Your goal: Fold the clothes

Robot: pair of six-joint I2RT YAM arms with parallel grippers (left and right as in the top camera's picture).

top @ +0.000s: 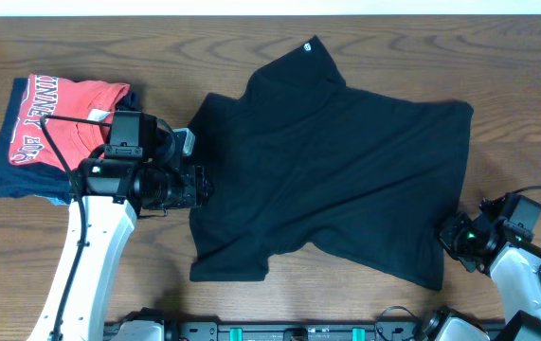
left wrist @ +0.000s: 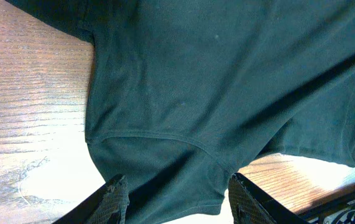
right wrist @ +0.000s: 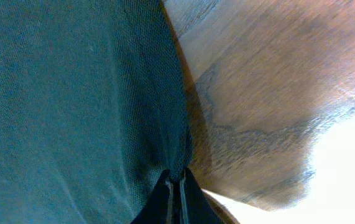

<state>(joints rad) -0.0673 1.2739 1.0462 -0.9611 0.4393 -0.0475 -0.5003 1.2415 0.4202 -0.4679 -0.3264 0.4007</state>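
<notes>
Soft, limp T-shirt point(top: 336, 161): my right gripper point(right wrist: 177, 185) pinches its hem, my left gripper point(left wrist: 177, 190) gapes over another edge.

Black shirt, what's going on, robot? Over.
Right tool shut on black shirt edge. Left tool open above it. Red shirt stacked aside, not blocking.

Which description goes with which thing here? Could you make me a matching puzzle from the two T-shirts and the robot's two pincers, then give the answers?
Things:
1. black T-shirt
2. red T-shirt
3. left pincer
4. right pincer

Descriptions:
A. folded, white lettering showing
B. shut on a cloth edge
C. spread out, unfolded
D. open over a sleeve

Pairs: 1-C, 2-A, 3-D, 4-B
</notes>
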